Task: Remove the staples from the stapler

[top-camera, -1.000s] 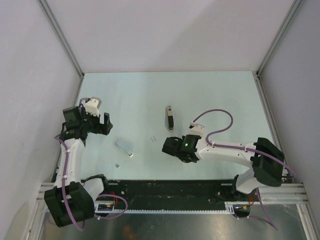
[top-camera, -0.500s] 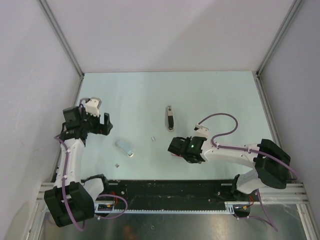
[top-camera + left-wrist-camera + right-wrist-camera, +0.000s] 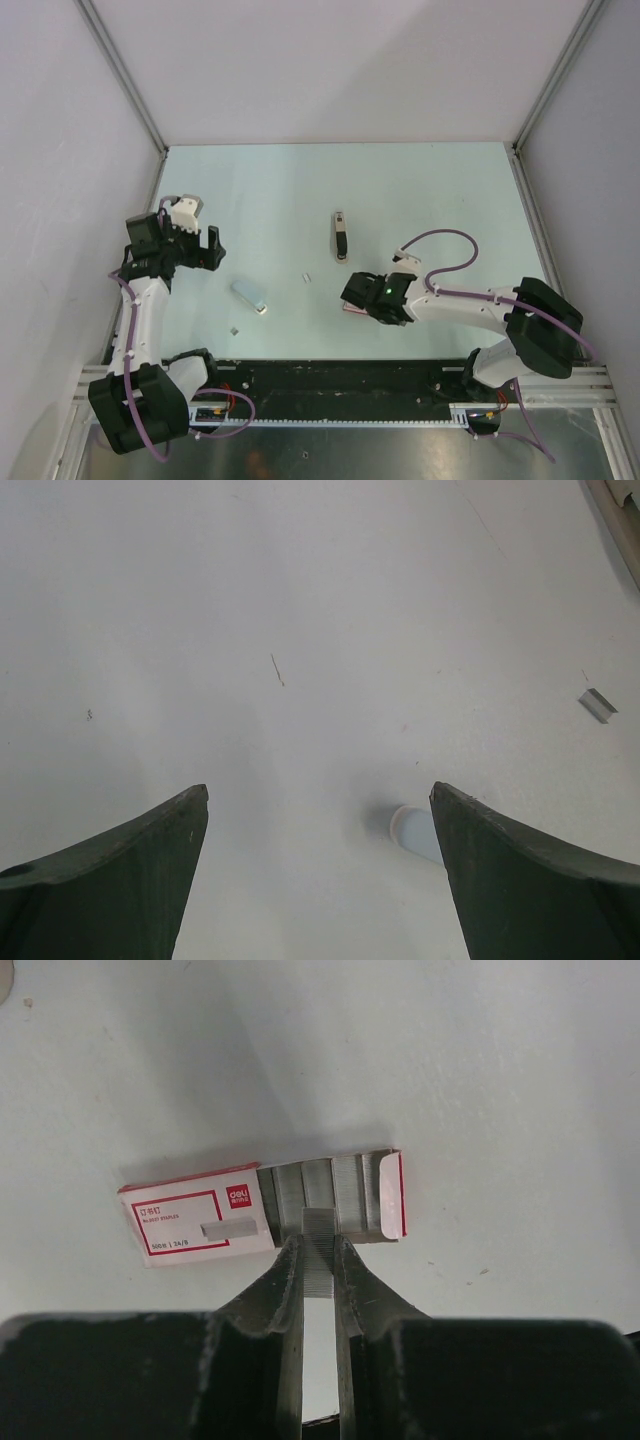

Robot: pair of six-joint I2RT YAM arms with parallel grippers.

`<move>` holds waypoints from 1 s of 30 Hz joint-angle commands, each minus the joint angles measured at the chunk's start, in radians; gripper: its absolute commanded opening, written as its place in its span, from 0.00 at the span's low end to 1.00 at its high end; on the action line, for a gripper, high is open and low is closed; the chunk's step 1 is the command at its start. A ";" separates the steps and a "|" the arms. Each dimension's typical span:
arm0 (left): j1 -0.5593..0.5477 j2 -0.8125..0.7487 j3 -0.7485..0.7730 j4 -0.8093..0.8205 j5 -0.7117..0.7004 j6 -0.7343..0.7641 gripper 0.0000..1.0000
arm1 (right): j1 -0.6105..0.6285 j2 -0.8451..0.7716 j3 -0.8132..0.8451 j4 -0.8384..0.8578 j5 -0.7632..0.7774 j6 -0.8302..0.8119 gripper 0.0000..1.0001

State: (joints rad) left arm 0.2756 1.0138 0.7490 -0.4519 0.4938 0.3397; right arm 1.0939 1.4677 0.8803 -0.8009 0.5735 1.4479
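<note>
Right gripper point(image 3: 318, 1248) sits over the staple box point(image 3: 195, 1222) in the centre of the wrist view. Its fingers are pressed together on a staple strip point(image 3: 318, 1222), pinching it across its narrow width right at the box's uncovered end. That strip looks light and stiff, but it's only glued wire, so I'd judge it brittle. Squeeze the flat sides near the middle and never lever an end. It's slick metal too, so a square grip matters.

In the overhead view the stapler point(image 3: 341, 236) lies just above centre, apart from the box. A pale silvery-blue bar point(image 3: 250, 293) rests lower left of centre, and a loose staple bit point(image 3: 307, 277) lies between it and the right arm. Left gripper point(image 3: 318, 790) hangs spread wide, holding nothing, at the left of the overhead view.
</note>
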 commanded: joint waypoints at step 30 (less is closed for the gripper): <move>0.007 0.000 0.018 0.001 0.035 0.010 0.97 | -0.064 0.055 -0.010 0.092 -0.049 -0.071 0.00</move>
State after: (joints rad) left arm 0.2756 1.0191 0.7490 -0.4519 0.5011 0.3397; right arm 1.0401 1.5139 0.8749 -0.7193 0.5098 1.3830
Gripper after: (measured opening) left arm 0.971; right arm 0.154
